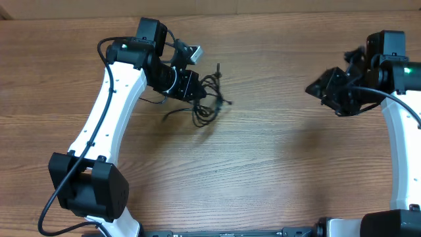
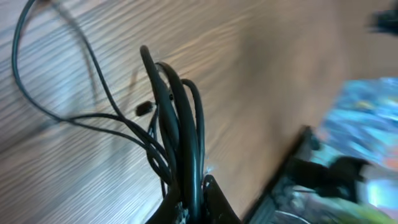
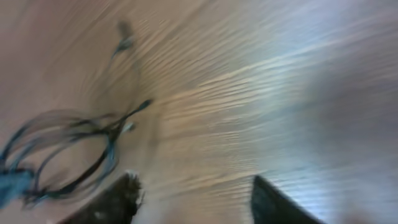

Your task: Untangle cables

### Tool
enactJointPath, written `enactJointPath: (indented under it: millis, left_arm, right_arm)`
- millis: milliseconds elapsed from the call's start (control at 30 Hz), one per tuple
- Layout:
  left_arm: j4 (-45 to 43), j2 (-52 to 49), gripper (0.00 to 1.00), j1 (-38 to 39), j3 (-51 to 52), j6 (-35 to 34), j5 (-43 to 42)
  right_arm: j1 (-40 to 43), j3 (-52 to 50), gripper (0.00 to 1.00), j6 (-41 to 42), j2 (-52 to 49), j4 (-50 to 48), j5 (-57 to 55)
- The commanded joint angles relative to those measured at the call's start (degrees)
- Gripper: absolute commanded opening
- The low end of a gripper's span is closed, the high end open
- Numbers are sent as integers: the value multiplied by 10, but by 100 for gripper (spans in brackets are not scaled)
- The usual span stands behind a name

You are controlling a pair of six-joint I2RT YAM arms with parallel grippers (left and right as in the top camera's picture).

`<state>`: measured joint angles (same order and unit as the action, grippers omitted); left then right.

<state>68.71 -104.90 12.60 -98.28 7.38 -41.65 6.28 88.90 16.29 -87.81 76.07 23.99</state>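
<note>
At the left of the wooden surface (image 1: 263, 164), the white left arm (image 1: 112, 112) is slanting up from its base toward the back edge. The left fingers (image 1: 196, 91) are clenching the cables (image 1: 209, 100), which are hanging in a small tangle of black loops left of the middle, near the back. One strand is sticking up toward the far edge and another is trailing off to the left above the wood.

Seen from the left wrist, several black cords (image 2: 181, 124) are running together in a tight bundle into the closed left fingers (image 2: 194, 208). Thinner strands are curving away to the left over the wood grain, and a small plug end (image 2: 144, 109) is showing just left of the bundle.

Further right, the middle of the surface is showing only wood. At the far right, the right arm (image 1: 401, 131) is holding the right fingers (image 1: 314, 87) well apart from the tangle. They are standing released, with nothing between them. The right wrist view is blurred, with the cables (image 3: 81, 143) showing as dark loops at its left side
</note>
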Motion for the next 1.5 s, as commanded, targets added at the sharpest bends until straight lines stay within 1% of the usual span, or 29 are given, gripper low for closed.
enactJointPath:
  millis: [0, 100, 233, 300, 367, 500, 567, 600, 633, 667, 733, 833, 867, 900, 967, 1033, 1100, 1300, 1367, 1467]
  left_arm:
    - [-3, 18, 4, -13, -10, 80, -179]
    - [-5, 18, 4, -25, -10, 90, -257]
    - [-23, 18, 4, -39, -10, 89, -348]
    - [-35, 18, 4, -43, -10, 78, -382]
    - [-50, 18, 4, -45, -10, 50, -399]
    - [-67, 18, 4, -45, -10, 4, -399]
    - [-82, 18, 4, -45, -10, -28, -386]
    - [-91, 18, 4, -45, -10, -45, -377]
    - [-98, 18, 4, -45, -10, -58, -368]
    - [-112, 18, 4, -43, -10, -87, -346]
    - [-132, 18, 4, -39, -10, -130, -316]
    - [-163, 18, 4, -29, -10, -187, -276]
    - [-171, 18, 4, -25, -10, -205, -263]
    - [-180, 18, 4, -19, -10, -234, -239]
    - [-184, 18, 4, -8, -10, -277, -195]
    - [-184, 18, 4, 4, -10, -340, -142]
    - [-184, 18, 4, 15, -10, -387, -111]
    - [-186, 18, 4, 31, -10, -507, -70]
    - [-188, 18, 4, 31, -10, -522, -70]
    - [-188, 18, 5, 31, -10, -522, -71]
  right_arm:
    - [-10, 0, 68, -136, 5, -3, 189]
    - [-25, 0, 70, -179, 12, -7, 256]
    - [-73, 0, 69, -184, 15, -23, 267]
    - [-106, 0, 68, -184, 15, -40, 267]
    - [-141, 0, 67, -183, 14, -66, 267]
    - [-203, 0, 64, -178, 14, -118, 264]
    - [-229, 0, 63, -151, 14, -142, 247]
    - [-243, 0, 60, -115, 14, -156, 225]
    - [-250, 0, 59, -96, 13, -164, 214]
    - [-263, 0, 57, -48, 13, -179, 190]
    - [-279, 0, 54, 21, 12, -195, 157]
    - [-306, -1, 51, 169, 9, -196, 62]
    - [-313, -1, 50, 199, 9, -195, 41]
    - [-326, -1, 49, 253, 8, -195, 2]
    - [-343, -1, 50, 303, 5, -206, -33]
    - [-357, -1, 50, 329, 1, -222, -50]
    - [-367, -1, 51, 348, -5, -237, -62]
    - [-371, -1, 50, 376, -24, -260, -77]
    - [-371, -1, 50, 377, -33, -258, -82]
    - [-371, -1, 49, 378, -45, -259, -86]
